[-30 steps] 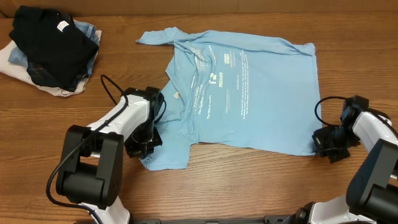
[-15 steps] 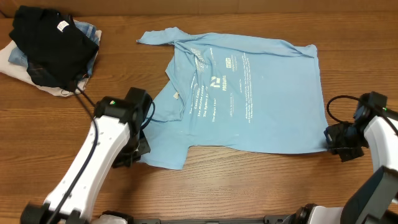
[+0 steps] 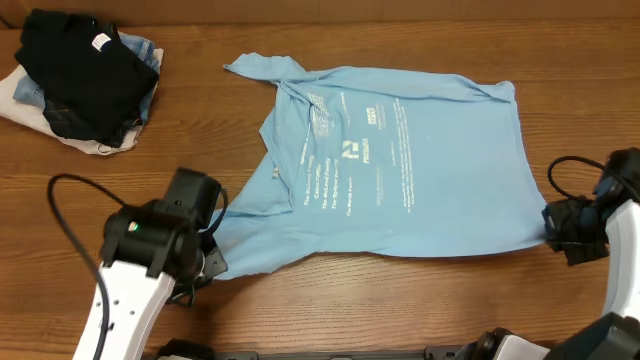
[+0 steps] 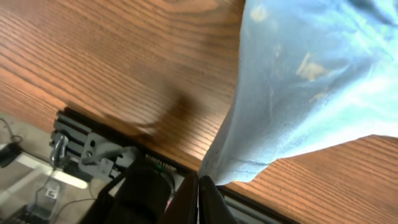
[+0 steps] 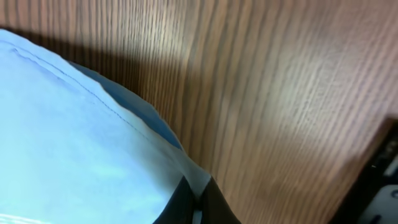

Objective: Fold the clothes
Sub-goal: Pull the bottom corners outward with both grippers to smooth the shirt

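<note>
Sky-blue shirt point(image 3: 400, 170) spread across the middle of the desk point(image 3: 400, 300), near side lifted off it, white lettering facing up. One sleeve pointing to the far left corner point(image 3: 250, 68); hem side toward the right.

Left fingers point(image 4: 186, 202): pressed together, no gap between them, pinching the near-left corner of the shirt point(image 4: 298, 87). Cloth rising straight out of the pinch and fanning away from it in the left wrist view. Soft shadow on the wood grain beside it. From overhead, left arm point(image 3: 150, 240) bent over that same corner at the near-left edge of the cloth.

Right fingers point(image 5: 176, 204): likewise closed tight, gripping the shirt point(image 5: 68, 137) at its stitched hem. Fabric edge tapering down into the pinch, doubled layer visible, dark shadow along the hem on the desk. From overhead, right arm point(image 3: 625, 215) at the near-right corner of the shirt, touching it.

Both pinched corners on the near side, well apart, cloth fairly smooth between them with a few wrinkles.

Far left of the desk: black garment point(image 3: 85, 75) with a white tag point(image 3: 101, 42), heaped on denim and white fabrics point(image 3: 25, 95), well apart from the shirt.
</note>
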`<control>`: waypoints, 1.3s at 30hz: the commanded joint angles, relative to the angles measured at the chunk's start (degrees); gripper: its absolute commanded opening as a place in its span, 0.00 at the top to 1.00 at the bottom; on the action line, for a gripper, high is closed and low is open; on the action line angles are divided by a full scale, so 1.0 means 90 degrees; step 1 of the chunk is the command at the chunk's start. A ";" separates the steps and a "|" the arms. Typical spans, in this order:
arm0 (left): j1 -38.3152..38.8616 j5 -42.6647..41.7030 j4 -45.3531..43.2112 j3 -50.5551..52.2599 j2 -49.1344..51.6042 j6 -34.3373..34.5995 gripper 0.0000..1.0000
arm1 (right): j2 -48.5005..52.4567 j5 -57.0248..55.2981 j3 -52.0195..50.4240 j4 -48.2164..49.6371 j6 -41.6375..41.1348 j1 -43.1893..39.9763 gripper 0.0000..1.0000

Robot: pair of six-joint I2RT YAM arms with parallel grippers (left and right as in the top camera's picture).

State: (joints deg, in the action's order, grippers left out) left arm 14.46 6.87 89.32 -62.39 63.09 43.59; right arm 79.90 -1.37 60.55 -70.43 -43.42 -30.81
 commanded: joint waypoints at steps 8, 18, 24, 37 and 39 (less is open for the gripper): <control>-0.0051 -0.0515 0.0068 -0.0056 -0.0321 -0.0049 0.69 | -0.0199 -0.0459 0.0282 -0.0068 -0.0272 -0.0097 0.74; -0.0051 -0.0561 -0.0542 -0.0056 -0.0002 -0.0454 0.00 | -0.0199 -0.0384 0.0282 -0.0036 -0.0131 -0.0097 0.00; -0.0022 -0.1183 -0.2011 -0.0056 0.0413 -0.1489 0.00 | -0.0199 0.0134 0.0282 0.0168 0.0338 -0.0080 0.00; 0.0675 -0.1409 -0.4369 -0.0236 0.3116 -0.2038 0.02 | -0.0197 0.0357 0.0279 0.0279 0.0495 -0.0078 0.00; 0.0784 -0.1353 -0.4410 -0.0425 0.3468 -0.2038 0.04 | -0.0197 0.0357 0.0279 0.0301 0.0493 -0.0078 0.00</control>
State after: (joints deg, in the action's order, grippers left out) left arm 19.94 -4.97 50.33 -62.74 90.15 26.72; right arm 79.11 1.54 61.47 -68.14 -39.42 -31.48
